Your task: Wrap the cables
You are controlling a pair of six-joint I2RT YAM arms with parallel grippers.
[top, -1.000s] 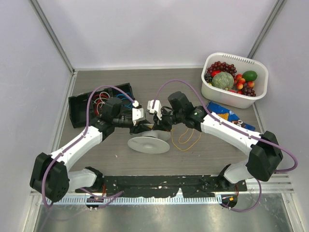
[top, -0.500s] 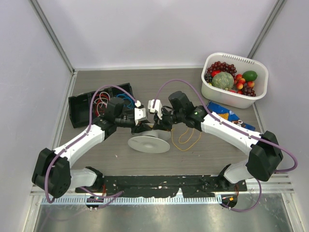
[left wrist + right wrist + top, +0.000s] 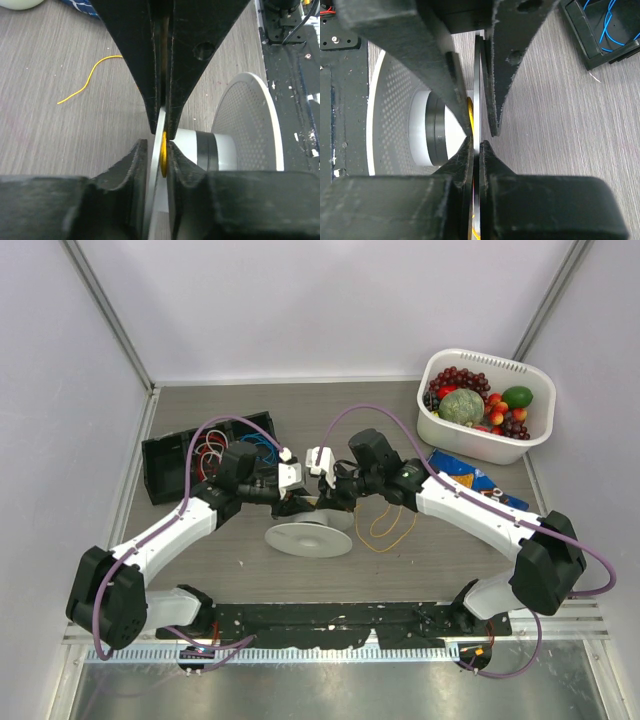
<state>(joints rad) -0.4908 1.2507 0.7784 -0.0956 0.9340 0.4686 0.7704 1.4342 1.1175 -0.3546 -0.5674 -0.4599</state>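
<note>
Yellow cable [image 3: 112, 56]: judged light, limp, springy; best taken beside my left claw [image 3: 161, 142] and right claw [image 3: 477, 142], the right shut on the spool flange [image 3: 156, 165], the left part open around it.

cable [image 3: 163, 150] partly hidden between jaws, spool [image 3: 245, 125] partly covered

Bright even light, soft shadows — 2 wrist views blurred in near foreground.

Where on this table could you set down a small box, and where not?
Free: bare table along the far edge between the black tray and the white tub; the strip between the white spool and the black rail. Crowded: the centre, where the left gripper and right gripper meet at the spool and yellow cable.
</note>
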